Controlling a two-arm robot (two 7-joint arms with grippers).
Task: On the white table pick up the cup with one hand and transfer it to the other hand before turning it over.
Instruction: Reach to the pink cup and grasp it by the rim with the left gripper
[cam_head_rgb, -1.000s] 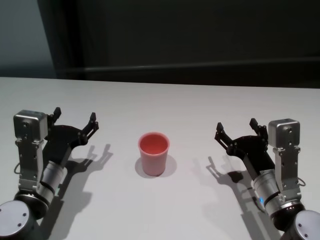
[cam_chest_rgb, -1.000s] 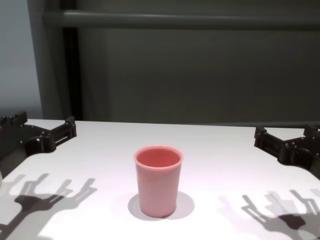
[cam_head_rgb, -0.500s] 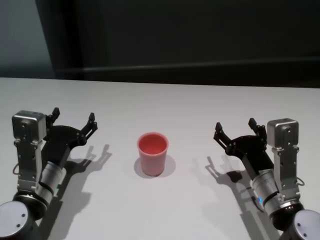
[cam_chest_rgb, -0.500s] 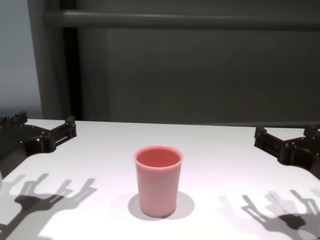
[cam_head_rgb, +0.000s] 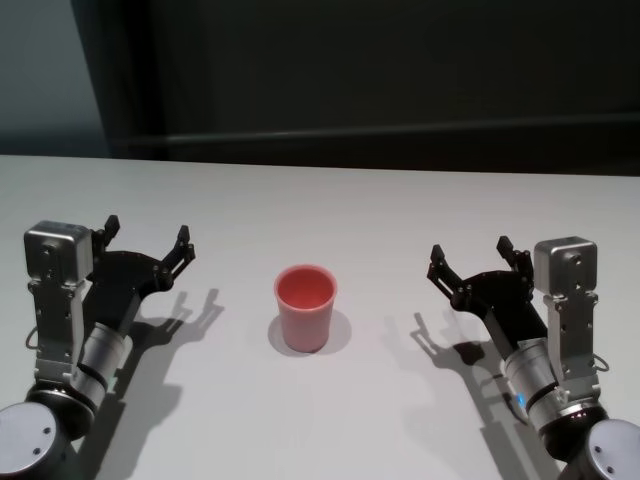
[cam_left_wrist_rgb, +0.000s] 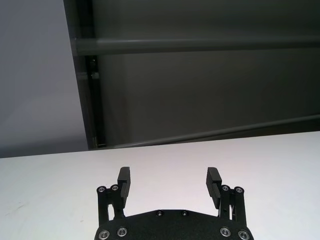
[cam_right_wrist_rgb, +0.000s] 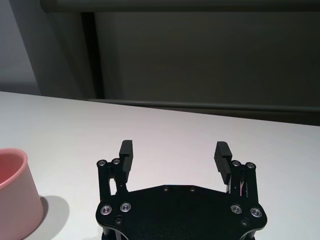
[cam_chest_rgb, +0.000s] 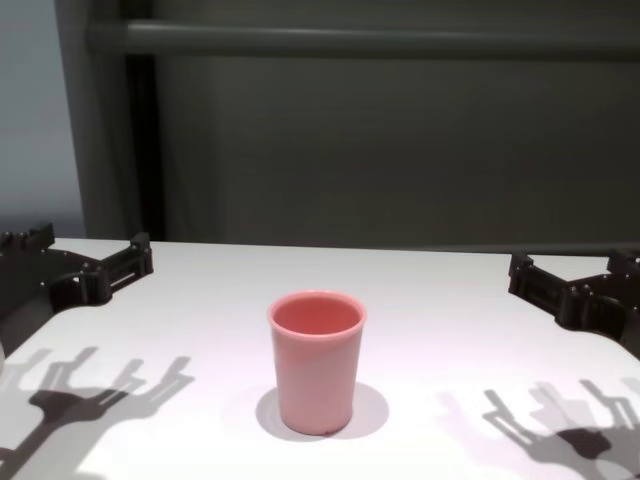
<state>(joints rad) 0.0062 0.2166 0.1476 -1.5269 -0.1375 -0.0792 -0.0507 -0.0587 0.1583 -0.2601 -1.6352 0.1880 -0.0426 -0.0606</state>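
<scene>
Head view: cup (cam_head_rgb: 304, 308) stood upright mid-worktop (cam_head_rgb: 320, 210), left end effector (cam_head_rgb: 146, 244) at 9 o'clock, right end effector (cam_head_rgb: 475, 263) at 3 o'clock, both wide open, empty; pickup not begun, next likely one reaching in.

Behind the work surface stands a dark grey matte wall panel (cam_chest_rgb: 400, 150), crossed near its top by a horizontal grey rounded rail (cam_chest_rgb: 380, 40) and near its base by a second, narrower horizontal ledge (cam_head_rgb: 400, 130). A dark vertical post (cam_chest_rgb: 140, 140) marks the panel's left edge, and a paler blue-grey plain wall section (cam_chest_rgb: 35, 110) lies to the left of that post. Light falls from above, casting sharply edged dark shadows (cam_chest_rgb: 90, 395) onto the surface below, while the wall panel remains dim.
</scene>
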